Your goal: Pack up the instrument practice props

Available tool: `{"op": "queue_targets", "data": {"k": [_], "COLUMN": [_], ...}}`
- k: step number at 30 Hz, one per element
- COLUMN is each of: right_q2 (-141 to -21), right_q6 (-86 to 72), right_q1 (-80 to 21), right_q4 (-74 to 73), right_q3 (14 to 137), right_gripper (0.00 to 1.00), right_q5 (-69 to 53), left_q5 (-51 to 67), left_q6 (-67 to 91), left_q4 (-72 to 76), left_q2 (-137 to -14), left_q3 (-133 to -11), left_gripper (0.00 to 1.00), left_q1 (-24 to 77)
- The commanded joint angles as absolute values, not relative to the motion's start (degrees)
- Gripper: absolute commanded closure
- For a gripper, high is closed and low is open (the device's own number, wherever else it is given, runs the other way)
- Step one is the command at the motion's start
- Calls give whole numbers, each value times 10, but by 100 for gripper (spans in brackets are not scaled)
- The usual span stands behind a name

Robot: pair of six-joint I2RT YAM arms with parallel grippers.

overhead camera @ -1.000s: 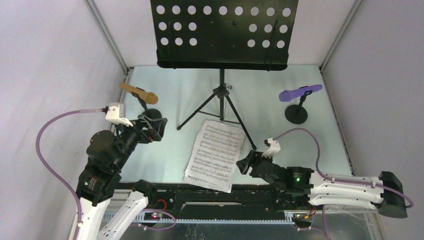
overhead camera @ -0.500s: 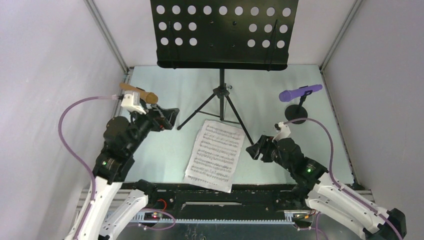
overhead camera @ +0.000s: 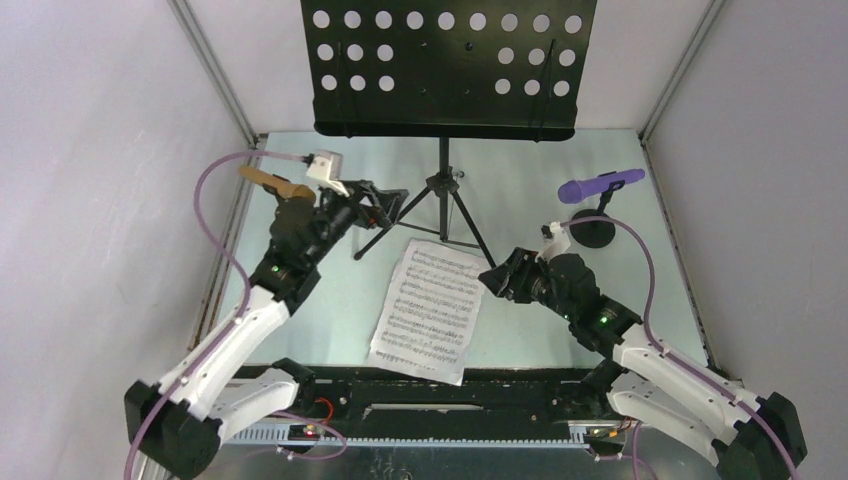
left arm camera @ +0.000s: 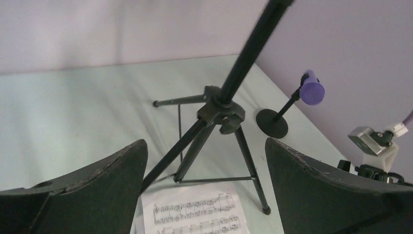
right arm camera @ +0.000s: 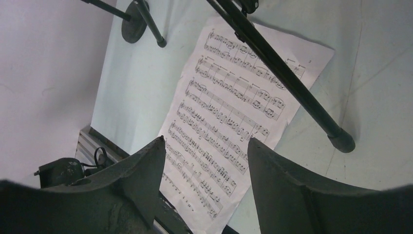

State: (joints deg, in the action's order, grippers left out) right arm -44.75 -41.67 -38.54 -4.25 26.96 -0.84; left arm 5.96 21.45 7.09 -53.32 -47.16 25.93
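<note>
From above, the black music stand (overhead camera: pixel 447 70) rises at the back of the table (overhead camera: pixel 300 320). The sheet music (overhead camera: pixel 428 310) lies flat in front of it, one tripod leg crossing its far corner. The tan microphone (overhead camera: pixel 275 183) and purple microphone (overhead camera: pixel 598 185) rest on holders at either side.

In the left wrist view, the left gripper (overhead camera: pixel 385 200) gapes wide and empty, framing the stand's post without touching it.

In the right wrist view, the right gripper (overhead camera: pixel 497 280) hovers parted and empty over the page's edge. Packing looks barely begun. The next move probably means bracing the stand while the page is worked out from under that leg.
</note>
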Motion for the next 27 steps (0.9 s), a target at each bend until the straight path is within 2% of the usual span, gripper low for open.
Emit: {"op": "queue_targets", "data": {"k": [1,6,11,19,27], "right_q2": [-456,-434,-411,-394,-384], "right_q6": [-424,-422,-418,-414,-416], "right_q1": [-381,-381,-381,-382,-382], "right_q4": [-21,-45,-76,-104,-120], "right_q3": [288,287,287,287,287], "right_gripper": [30,30,30,30,30], "right_q5": [-30,-25,-18,-15,-16], "left_q5": [114,172,251,369,448], "left_q6": [128,72,36,102,100], "left_q4": [240,356,382,481,444], "left_q2": [-602,-693,-765,-859,-924], "left_q3": [-479,-493,-534,-581,-668], "left_gripper": [3,5,14,20,23], "left_q1": [285,286,284,252,235]}}
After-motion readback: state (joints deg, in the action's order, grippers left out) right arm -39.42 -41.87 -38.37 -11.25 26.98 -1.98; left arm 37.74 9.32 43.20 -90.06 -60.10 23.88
